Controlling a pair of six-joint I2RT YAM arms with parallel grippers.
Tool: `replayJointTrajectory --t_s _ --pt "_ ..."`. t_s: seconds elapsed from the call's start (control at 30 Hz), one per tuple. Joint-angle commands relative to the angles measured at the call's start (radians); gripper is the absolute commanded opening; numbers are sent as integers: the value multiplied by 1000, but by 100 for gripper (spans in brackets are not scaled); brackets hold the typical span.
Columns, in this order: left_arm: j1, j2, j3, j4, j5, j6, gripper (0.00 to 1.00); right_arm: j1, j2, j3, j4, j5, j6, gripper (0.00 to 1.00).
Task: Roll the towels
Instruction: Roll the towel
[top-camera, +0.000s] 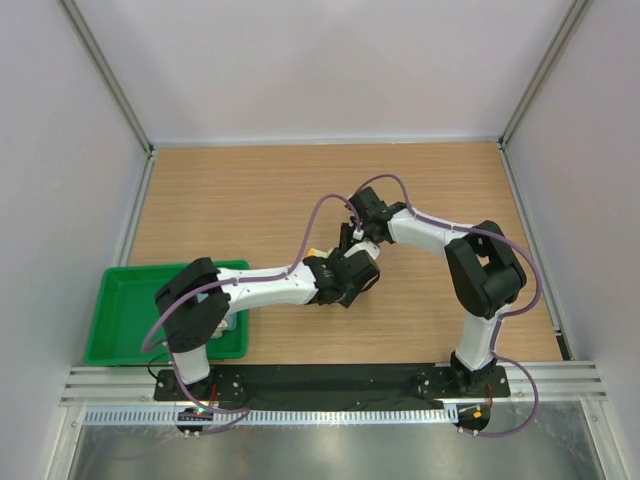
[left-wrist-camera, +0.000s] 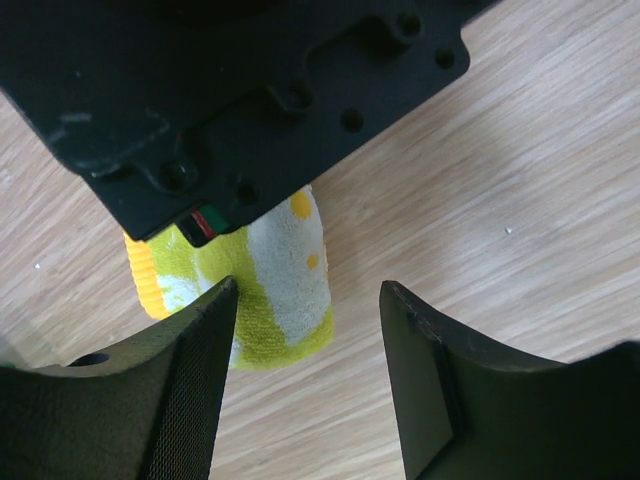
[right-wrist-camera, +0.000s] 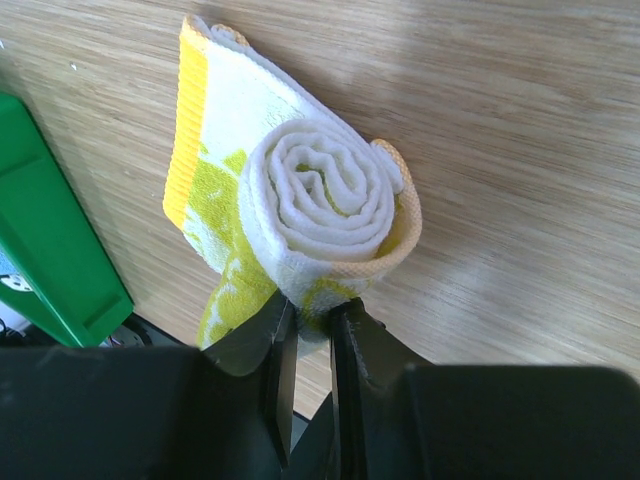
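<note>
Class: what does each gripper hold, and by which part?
The right gripper pinches the rolled yellow towel by the outer layer at its spiral end; the left gripper holds nothing.

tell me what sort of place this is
Probably a robot lab test cell: a wood-grain table boxed in by plain white panels, left arm and right arm bolted to a black rail at its near edge, the right jaws pinching a rolled yellow towel.
</note>
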Motion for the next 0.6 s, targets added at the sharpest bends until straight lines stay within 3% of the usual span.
replayJointTrajectory --t_s 0.0,0.2,0.3,0.57 --pt "-5 18 2 73 -53 12 60 7 9 37 -24 -11 -15 23" --pt "-5 40 -45 108 -80 8 61 7 12 40 -33 -24 -24 22" --pt "-5 55 -76 126 -81 8 54 5 15 41 -34 -28 -24 23" --pt "6 73 -133 130 -95 -38 52 5 26 40 -24 -50 -21 22"
